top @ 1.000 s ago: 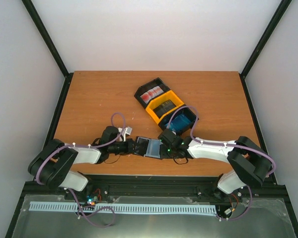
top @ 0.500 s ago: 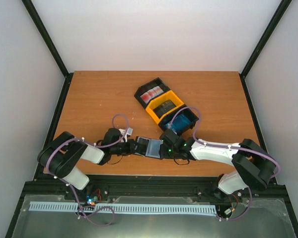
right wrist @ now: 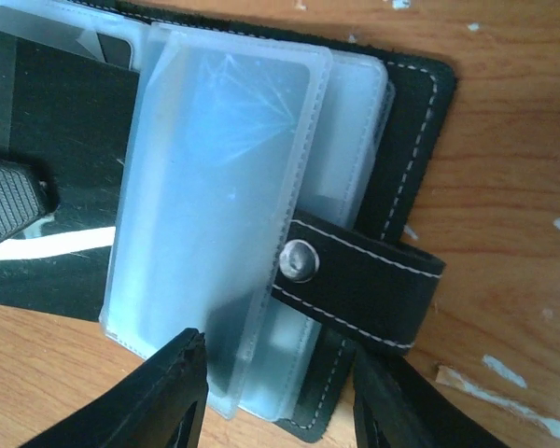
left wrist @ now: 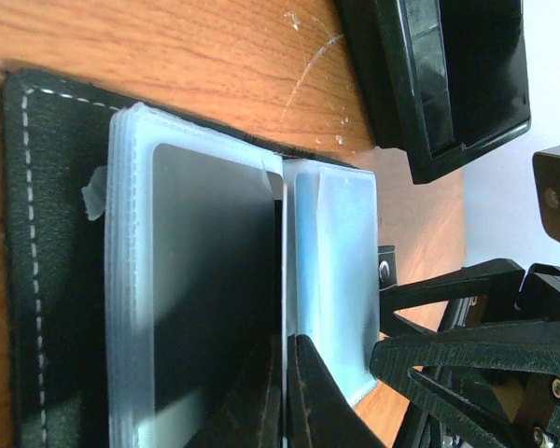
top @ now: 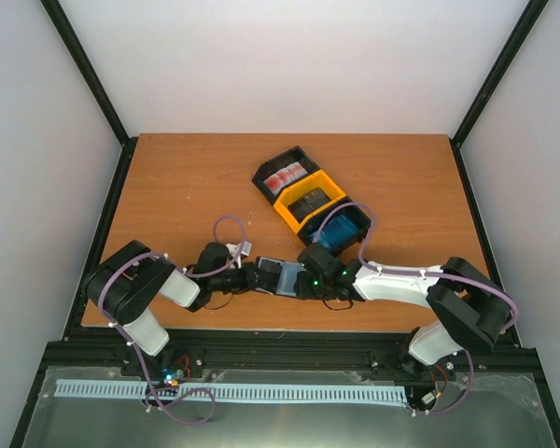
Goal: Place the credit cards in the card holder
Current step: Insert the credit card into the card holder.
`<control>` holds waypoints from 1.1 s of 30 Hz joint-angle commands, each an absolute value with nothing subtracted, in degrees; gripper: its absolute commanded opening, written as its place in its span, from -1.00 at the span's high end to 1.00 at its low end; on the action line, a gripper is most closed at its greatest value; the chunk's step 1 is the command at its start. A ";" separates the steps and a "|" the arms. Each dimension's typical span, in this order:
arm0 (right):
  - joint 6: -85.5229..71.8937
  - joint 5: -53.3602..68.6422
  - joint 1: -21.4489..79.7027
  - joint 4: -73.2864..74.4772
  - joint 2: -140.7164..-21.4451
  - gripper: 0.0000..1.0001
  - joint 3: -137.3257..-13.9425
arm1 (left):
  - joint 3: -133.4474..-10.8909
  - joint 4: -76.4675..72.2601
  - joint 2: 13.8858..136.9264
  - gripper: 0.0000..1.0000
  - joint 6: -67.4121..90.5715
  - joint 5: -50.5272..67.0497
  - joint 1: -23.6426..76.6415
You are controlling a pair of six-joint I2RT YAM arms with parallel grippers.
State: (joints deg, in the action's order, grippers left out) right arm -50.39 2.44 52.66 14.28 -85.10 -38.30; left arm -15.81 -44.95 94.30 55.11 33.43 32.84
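Observation:
The card holder (top: 278, 277) lies open on the table between both grippers, its black cover (left wrist: 51, 261) flat and its clear pockets (right wrist: 224, 187) fanned up. My left gripper (left wrist: 289, 397) is shut on a dark credit card, holding it upright. Over the clasp-tab (right wrist: 364, 280) side my right gripper (right wrist: 285, 401) stands open, one finger on each side of the pocket stack. The pocket in front of it (left wrist: 331, 271) looks bluish. Credit cards lie in the bins: red-and-white (top: 286, 176), dark (top: 308, 202), blue (top: 341, 231).
The joined black-yellow-black bins (top: 278, 189) sit slanted behind the card holder, the nearest black one (left wrist: 448, 84) close to both grippers. Black frame posts stand at the table's back corners. The right gripper's fingers (left wrist: 467, 341) show in the left wrist view.
The left arm's elbow has swung forward and to the right. Both grippers have stayed at the card holder, the right one edging slightly left.

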 commanded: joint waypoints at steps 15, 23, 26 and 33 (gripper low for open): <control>-51.17 1.66 53.07 15.78 -88.95 0.36 -38.69 | -18.33 -49.39 96.67 0.99 58.08 35.19 33.46; -51.19 1.58 53.09 15.64 -88.86 0.36 -38.67 | -17.58 -51.58 98.20 0.99 58.15 32.94 33.49; -51.24 1.58 53.09 15.64 -88.86 0.36 -38.75 | -17.13 -51.56 98.06 0.99 58.08 31.40 33.48; -51.41 1.55 53.08 15.38 -89.17 0.36 -38.75 | -15.27 -52.36 96.01 0.99 59.76 29.14 33.80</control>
State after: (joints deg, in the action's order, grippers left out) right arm -50.63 1.98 52.64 13.45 -87.00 -39.38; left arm -16.03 -50.11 96.82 58.67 31.24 32.93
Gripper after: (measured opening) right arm 0.321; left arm 0.026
